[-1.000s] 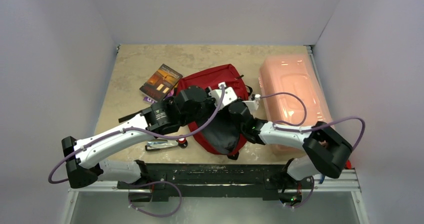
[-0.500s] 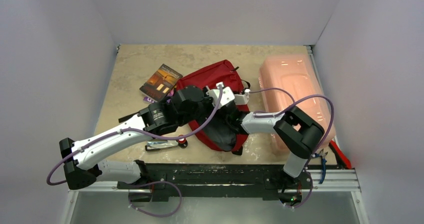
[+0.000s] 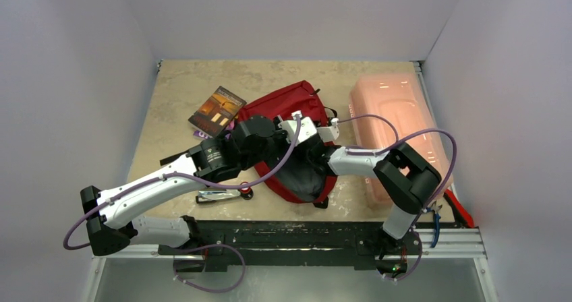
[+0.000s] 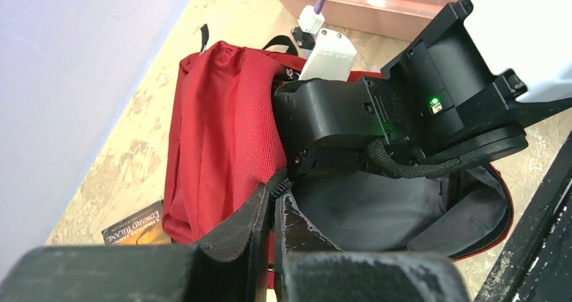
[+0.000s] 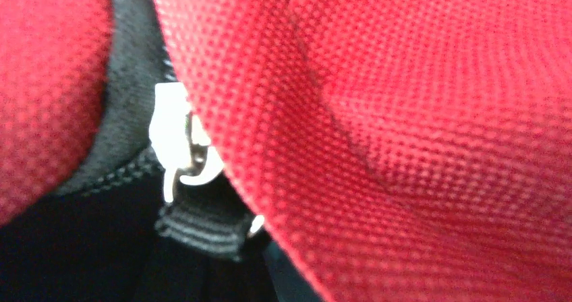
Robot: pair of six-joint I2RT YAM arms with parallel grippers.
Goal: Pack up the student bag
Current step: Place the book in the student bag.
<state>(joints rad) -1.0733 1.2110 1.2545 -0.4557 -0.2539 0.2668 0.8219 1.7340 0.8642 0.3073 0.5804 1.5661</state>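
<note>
A small silver object with a red knob (image 3: 226, 194) is lying nearest to me, close to the front edge of the table and just beside my left arm. At the near right corner a red-handled tool (image 3: 460, 209) is peeking out from behind my right arm (image 3: 357, 160).

In the middle of the table the red backpack (image 3: 290, 103) is lying flat with its main compartment unzipped toward me, showing its dark grey lining. Both my arms are crossing over it and hiding much of its front. Just to its left, farther back, a dark book (image 3: 216, 110) with an orange cover picture is lying with one corner touching the bag. To the right a pale pink plastic box (image 3: 391, 106) is sitting lengthwise along the table's right side.

The table (image 3: 175, 93) is beige and marbled. Plain pale walls (image 3: 283, 12) are closing it in on three sides.

My left gripper (image 4: 275, 201) is pinching the zipper edge of the backpack's opening, fingers almost together. My right wrist is reaching in under the red flap. Its camera is showing only red fabric, a silver zipper pull (image 5: 179, 147) and a black loop (image 5: 202, 224), so I cannot tell how the right gripper is set.
</note>
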